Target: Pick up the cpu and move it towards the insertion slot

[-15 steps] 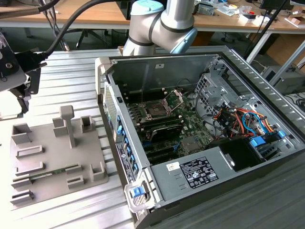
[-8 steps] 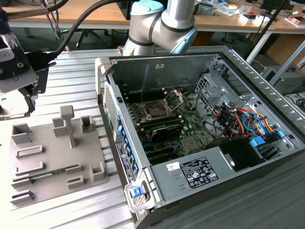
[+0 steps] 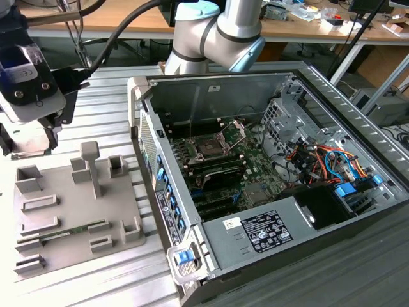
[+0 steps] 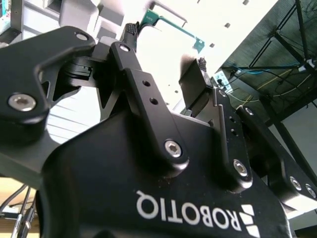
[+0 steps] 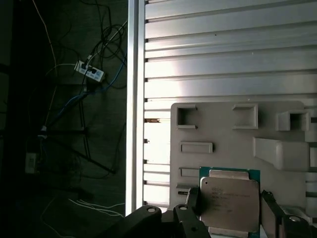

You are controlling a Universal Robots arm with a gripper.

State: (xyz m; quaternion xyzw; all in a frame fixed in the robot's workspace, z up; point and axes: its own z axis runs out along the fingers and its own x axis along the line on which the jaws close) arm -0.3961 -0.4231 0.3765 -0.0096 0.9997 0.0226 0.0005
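Well apart from the insertion slot [image 3: 209, 146] in the open computer case [image 3: 211, 96], the end effector [image 4: 166, 45] hangs at the exterior view's upper left over the grey fixture tray [image 3: 70, 211], its fingers closed onto opposite edges of the cpu [image 5: 230, 201], holding it.

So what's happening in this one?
The arm's claw grips the cpu by its edges, above the grey fixture tray on the ribbed metal table. The insertion slot, retention plate raised, sits inside the open computer case toward the exterior view's right, well away from the claw.
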